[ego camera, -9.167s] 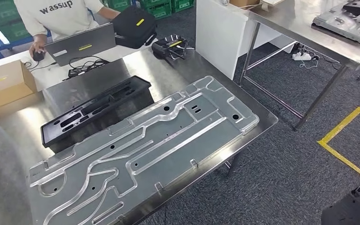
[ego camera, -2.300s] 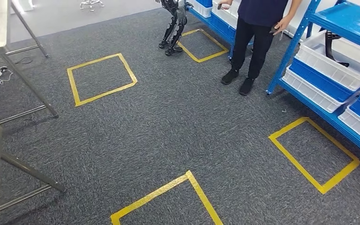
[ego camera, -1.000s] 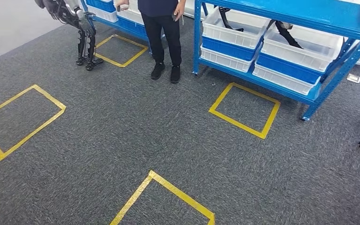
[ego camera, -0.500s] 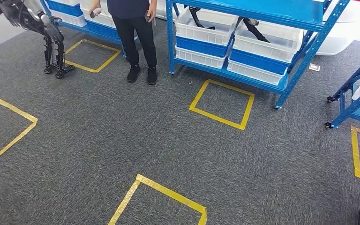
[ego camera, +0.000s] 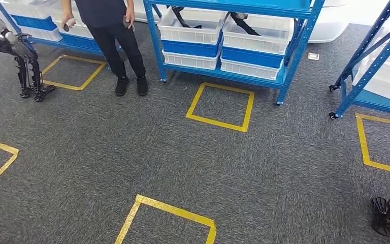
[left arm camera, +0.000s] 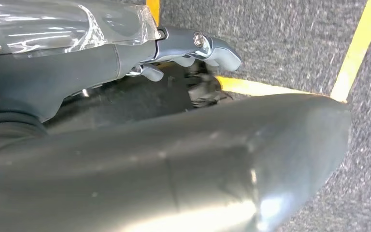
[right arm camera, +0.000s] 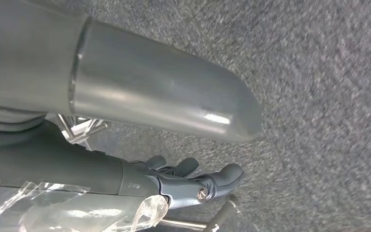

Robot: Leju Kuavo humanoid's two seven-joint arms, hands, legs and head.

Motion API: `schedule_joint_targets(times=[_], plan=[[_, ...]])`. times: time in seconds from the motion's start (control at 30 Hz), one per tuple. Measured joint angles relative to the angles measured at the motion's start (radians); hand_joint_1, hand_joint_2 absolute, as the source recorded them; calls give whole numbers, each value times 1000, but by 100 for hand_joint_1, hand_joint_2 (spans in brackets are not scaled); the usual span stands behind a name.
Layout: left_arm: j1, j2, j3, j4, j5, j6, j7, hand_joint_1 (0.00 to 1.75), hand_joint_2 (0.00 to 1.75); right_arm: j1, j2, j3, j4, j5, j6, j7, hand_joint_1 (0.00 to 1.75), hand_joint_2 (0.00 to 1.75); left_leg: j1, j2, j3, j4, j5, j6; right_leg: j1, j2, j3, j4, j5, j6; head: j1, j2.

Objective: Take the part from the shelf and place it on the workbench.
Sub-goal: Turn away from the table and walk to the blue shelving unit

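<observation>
shelf blue, far, middle | bins white, two on it, side by side | parts dark, one in each bin | left hand hangs over carpet, holds nothing, fingers loose | right hand same | person stands left of shelf

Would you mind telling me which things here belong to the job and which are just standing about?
Job:
blue metal shelf
white plastic bins
dark parts in them

Standing about:
person in dark trousers
another legged robot
yellow tape squares
</observation>
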Motion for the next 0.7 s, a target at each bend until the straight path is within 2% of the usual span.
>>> schedule_joint_targets(times=[0.03,0.07,0.1,0.13,0.17,0.23,0.27,0.3,0.33,0.37,0.4,0.43,0.47,0.5,0.53,0.57,0.6,0.63,0.67,0.7], plan=[[-1,0,1,0,4,-2,-4,0,0,0,2,-2,-4,6,0,1,0,0,1,-10,-36,79,-35,-2,0,9,-2,0,1,-3,0,0],[-2,0,2,0,8,-3,-8,0,0,1,4,-4,-7,11,0,2,0,0,1,-13,-66,141,-56,-3,1,20,-4,0,3,-5,0,0],[-2,0,3,0,12,-5,-10,0,0,1,6,-6,-10,18,0,3,0,0,1,-14,-80,172,-58,-3,1,32,-5,0,4,-6,0,0],[-3,0,4,0,15,-7,-11,0,0,2,9,-7,-12,24,0,5,0,0,1,-16,-72,157,-39,0,2,45,-5,0,5,-6,0,0],[-2,0,5,0,18,-8,-12,0,0,2,12,-7,-15,30,0,6,0,0,1,-22,-45,100,-3,5,2,59,-4,0,7,-5,0,0],[0,1,7,1,21,-9,-12,0,0,2,20,-9,-20,41,0,10,0,0,0,-69,25,-55,69,19,3,84,-6,1,10,0,0,0],[0,2,7,1,22,-9,-13,0,0,2,24,-11,-23,46,0,13,0,0,-1,-91,47,-112,90,23,3,95,-10,2,13,4,0,0],[0,2,7,2,23,-9,-13,0,0,2,28,-12,-26,52,0,16,0,0,-3,-107,57,-142,98,25,2,106,-16,3,16,8,0,0],[1,2,7,3,24,-9,-14,0,0,2,30,-13,-28,59,1,20,0,0,-4,-107,57,-152,97,25,2,117,-21,3,19,14,0,0],[1,2,7,3,25,-9,-14,0,44,3,31,-14,-30,66,1,25,0,0,-4,-95,56,-156,100,24,-1,128,-26,2,23,20,0,0],[1,2,7,3,25,-9,-14,0,87,5,32,-14,-32,72,2,31,0,0,-2,-85,56,-158,104,28,-3,124,-30,7,22,25,0,0],[1,1,7,3,26,-9,-13,0,131,5,33,-14,-34,78,5,38,0,0,0,-74,57,-161,107,32,-3,105,-39,24,10,29,1,0],[0,1,7,3,25,-9,-12,0,175,5,34,-15,-36,85,9,47,0,0,2,-63,57,-163,110,37,-2,77,-56,64,-16,34,1,0],[1,1,7,3,23,-9,-11,0,175,5,34,-15,-38,91,16,57,0,0,3,-53,57,-164,111,40,-2,45,-83,126,-53,38,2,0],[3,1,7,4,21,-9,-10,0,175,4,35,-14,-39,98,23,68,0,0,3,-42,56,-164,111,42,-2,25,-118,202,-93,43,3,0],[5,0,7,4,20,-9,-8,0,175,4,36,-14,-40,103,28,77,0,44,3,-32,55,-163,111,42,-3,17,-148,270,-121,48,3,0],[6,0,7,4,19,-9,-8,0,175,4,37,-14,-41,106,33,84,0,87,3,-23,54,-163,111,42,-6,14,-164,310,-131,52,3,0],[6,0,7,4,17,-9,-7,0,175,5,37,-14,-42,109,40,91,0,131,4,-17,54,-163,111,41,-9,13,-158,308,-121,56,3,0],[6,0,7,5,15,-9,-6,0,175,5,37,-13,-44,115,53,102,0,175,6,-13,55,-162,110,39,-11,11,-130,262,-94,59,3,0],[5,0,7,5,13,-10,-5,0,175,6,37,-12,-45,124,73,120,0,175,8,-11,56,-161,109,36,-14,9,-86,186,-60,62,3,0]])
